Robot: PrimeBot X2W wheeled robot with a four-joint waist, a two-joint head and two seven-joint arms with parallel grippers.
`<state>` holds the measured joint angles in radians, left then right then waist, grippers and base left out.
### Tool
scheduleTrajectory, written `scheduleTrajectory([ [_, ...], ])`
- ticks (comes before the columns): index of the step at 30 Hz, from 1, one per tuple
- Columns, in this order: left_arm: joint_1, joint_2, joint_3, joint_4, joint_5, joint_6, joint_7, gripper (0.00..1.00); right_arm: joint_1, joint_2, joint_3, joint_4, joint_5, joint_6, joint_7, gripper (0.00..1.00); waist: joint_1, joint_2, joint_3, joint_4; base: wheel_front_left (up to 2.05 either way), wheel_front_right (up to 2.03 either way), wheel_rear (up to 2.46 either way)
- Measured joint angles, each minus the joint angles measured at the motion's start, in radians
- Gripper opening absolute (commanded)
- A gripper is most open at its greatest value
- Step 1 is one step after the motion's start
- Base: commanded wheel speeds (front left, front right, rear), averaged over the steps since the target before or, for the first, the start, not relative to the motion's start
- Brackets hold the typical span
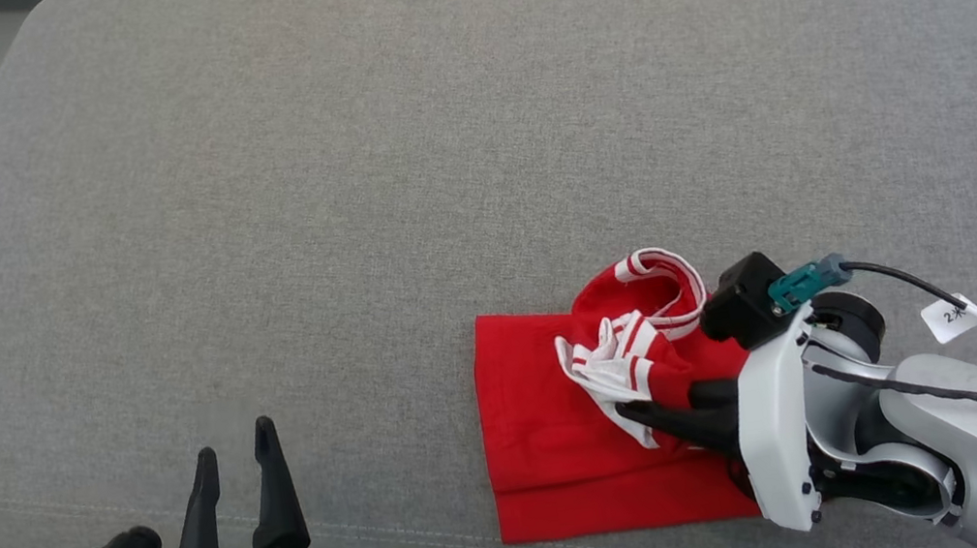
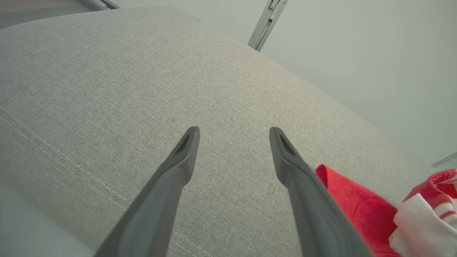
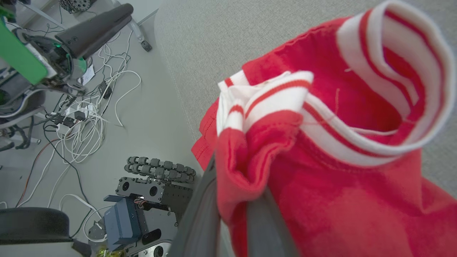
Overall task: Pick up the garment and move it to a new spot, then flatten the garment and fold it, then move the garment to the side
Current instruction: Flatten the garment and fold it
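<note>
Garment (image 1: pixel 557 459) lies beneath the right pincer (image 1: pixel 633 410) on the cushion (image 1: pixel 290 197), a red fold by its striped collar (image 1: pixel 664 271) clenched at the tips. Lift well clear before carrying, so lower layers don't drag. Left pincer (image 1: pixel 232 439) is released.

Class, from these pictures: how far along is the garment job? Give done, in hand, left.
Done: garment lies on the cushion, lower part squared. In hand: right tool shut on its red fabric; left tool open, apart. Left: striped trim bunched, so flattening, folding, moving aside.
</note>
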<state>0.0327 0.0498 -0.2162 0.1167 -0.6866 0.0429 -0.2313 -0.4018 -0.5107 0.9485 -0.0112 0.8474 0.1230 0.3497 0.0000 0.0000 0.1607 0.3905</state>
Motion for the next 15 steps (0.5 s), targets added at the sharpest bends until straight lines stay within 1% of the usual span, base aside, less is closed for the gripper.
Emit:
scheduleTrajectory([
  [5,-0.036,-0.003,-0.007,0.014,-0.003,-0.003,-0.008,1.0,-0.005,0.0,0.021,0.021,-0.005,0.0,0.018,0.0,0.0,0.0,0.018,0.003,0.0,0.0,0.0],
  [15,-0.04,-0.003,-0.007,0.047,-0.003,-0.008,-0.009,1.0,-0.004,0.027,0.058,0.035,-0.011,0.0,0.023,0.0,0.0,0.0,0.004,0.004,0.0,0.0,0.0],
])
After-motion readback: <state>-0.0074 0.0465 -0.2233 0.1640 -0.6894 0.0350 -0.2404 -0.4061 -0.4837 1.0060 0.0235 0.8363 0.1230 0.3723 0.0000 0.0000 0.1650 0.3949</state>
